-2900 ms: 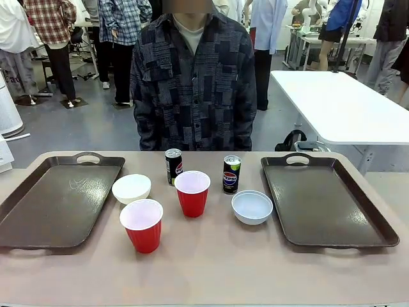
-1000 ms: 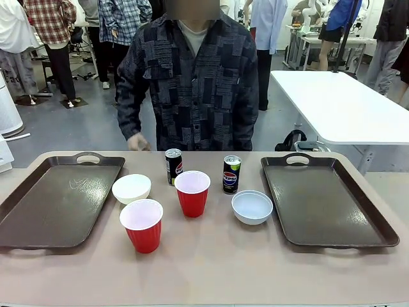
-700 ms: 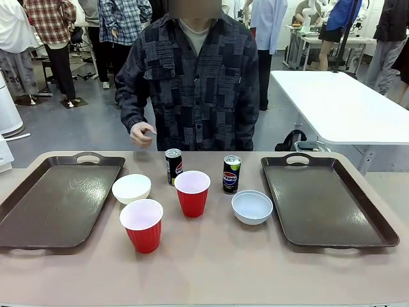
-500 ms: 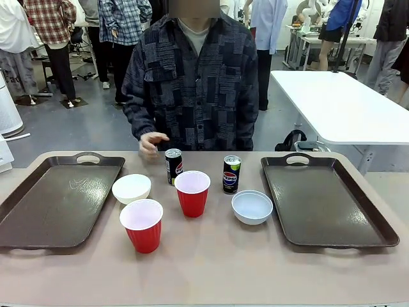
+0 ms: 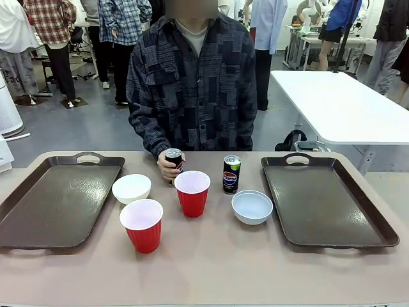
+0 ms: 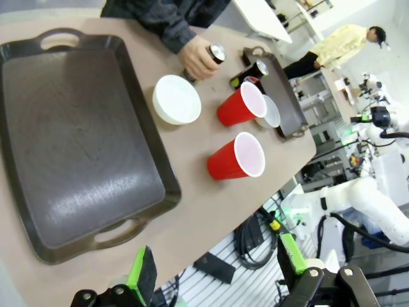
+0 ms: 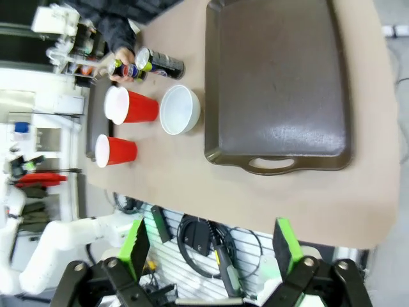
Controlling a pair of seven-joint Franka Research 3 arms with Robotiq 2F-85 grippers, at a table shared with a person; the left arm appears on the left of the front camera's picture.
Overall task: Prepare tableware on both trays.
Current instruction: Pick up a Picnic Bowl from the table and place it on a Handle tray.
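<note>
Two dark brown trays lie bare, one at the table's left (image 5: 57, 201) (image 6: 70, 134), one at its right (image 5: 326, 198) (image 7: 278, 83). Between them stand two red cups (image 5: 142, 225) (image 5: 192, 193), two white bowls (image 5: 131, 188) (image 5: 252, 206) and two black cans. A person's hand (image 5: 167, 167) (image 6: 197, 59) wraps around the left can (image 5: 174, 155); the right can (image 5: 231, 174) stands alone. High over the table's near edge, my left gripper (image 6: 216, 268) is open with nothing in it. My right gripper (image 7: 209, 249) is likewise open, above the near edge by the right tray.
The person in a dark patchwork shirt (image 5: 192, 83) stands at the far side. A white table (image 5: 332, 102) sits behind on the right, and other people stand further back. Bare tabletop (image 5: 211, 268) runs along the near edge.
The person's hand has come down from waist height to the table and closed around the left can. Cups, bowls, trays and the other can have not moved.
</note>
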